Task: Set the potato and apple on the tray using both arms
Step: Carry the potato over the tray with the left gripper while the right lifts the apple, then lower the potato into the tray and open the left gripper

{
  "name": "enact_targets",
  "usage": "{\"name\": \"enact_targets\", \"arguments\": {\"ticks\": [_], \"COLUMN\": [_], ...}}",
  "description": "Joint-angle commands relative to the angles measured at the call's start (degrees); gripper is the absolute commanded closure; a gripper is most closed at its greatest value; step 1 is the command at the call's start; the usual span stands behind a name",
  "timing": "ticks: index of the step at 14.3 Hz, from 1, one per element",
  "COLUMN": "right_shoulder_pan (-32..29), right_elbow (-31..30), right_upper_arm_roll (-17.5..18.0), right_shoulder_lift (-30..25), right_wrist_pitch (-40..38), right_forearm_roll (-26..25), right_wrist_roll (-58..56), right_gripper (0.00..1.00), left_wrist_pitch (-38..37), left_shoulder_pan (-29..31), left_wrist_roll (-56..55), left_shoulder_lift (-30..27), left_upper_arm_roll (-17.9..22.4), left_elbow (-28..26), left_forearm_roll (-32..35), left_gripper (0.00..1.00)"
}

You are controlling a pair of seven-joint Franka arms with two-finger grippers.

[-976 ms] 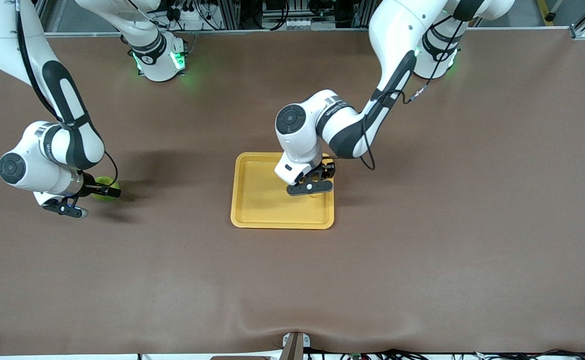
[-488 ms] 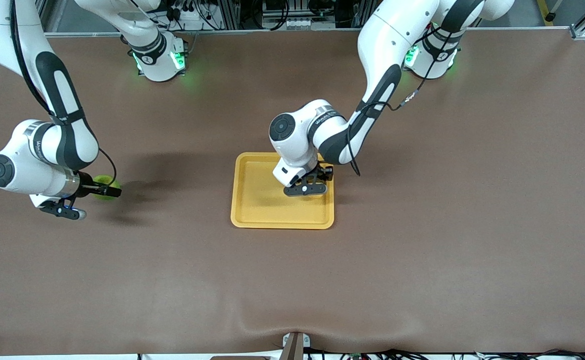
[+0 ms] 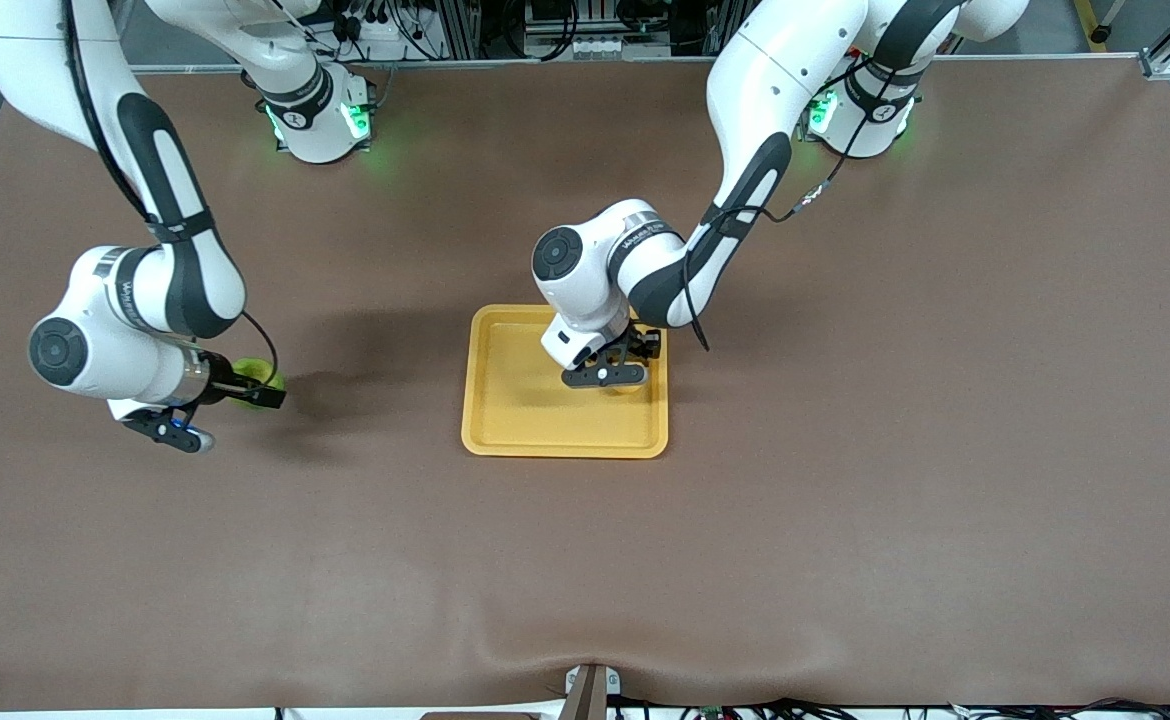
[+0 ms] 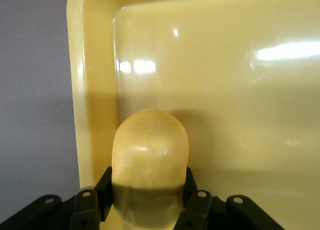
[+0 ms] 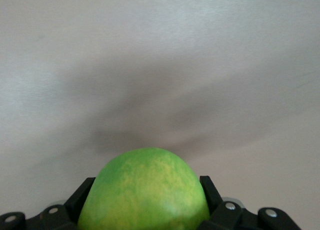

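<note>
The yellow-orange tray (image 3: 515, 410) lies in the middle of the table. My left gripper (image 3: 629, 375) is shut on the potato (image 4: 150, 155) and holds it low over the tray (image 4: 225, 89), close to the rim at the left arm's end; in the front view the wrist hides most of the potato. My right gripper (image 3: 257, 385) is shut on the green apple (image 3: 253, 374) and holds it a little above the bare table toward the right arm's end, well short of the tray. The apple (image 5: 145, 190) fills the gap between the right fingers.
The brown table mat (image 3: 845, 450) spreads wide round the tray. The two arm bases (image 3: 320, 120) with green lights stand along the table's edge farthest from the front camera.
My right gripper has lifted and carried the apple toward the tray. My left gripper has shifted slightly over the tray with the potato still in it.
</note>
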Motion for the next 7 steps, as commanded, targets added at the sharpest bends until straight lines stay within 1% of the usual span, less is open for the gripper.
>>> {"name": "enact_targets", "arguments": {"ticks": [1, 5, 7], "right_shoulder_pan": [2.1, 5.7, 7.1], "right_elbow": [1.6, 4.7, 6.2], "right_upper_arm_roll": [-0.1, -0.1, -0.1], "right_shoulder_lift": [-0.8, -0.3, -0.1], "right_wrist_pitch": [-1.1, -1.1, -1.1], "right_forearm_roll": [0.6, 0.8, 2.3], "right_wrist_roll": [4.6, 11.6, 13.6], "right_gripper": [1.00, 1.00, 1.00], "left_wrist_pitch": [-1.5, -4.1, -5.9], "left_shoulder_pan": [-0.5, -0.4, -0.3], "left_wrist_roll": [-0.3, 0.0, 0.4], "left_shoulder_lift": [0.5, -0.6, -2.0], "left_upper_arm_roll": [0.5, 0.5, 0.5], "left_elbow": [1.5, 1.7, 1.8], "left_forearm_roll": [1.2, 1.1, 1.1], "left_gripper": [0.00, 0.00, 0.00]}}
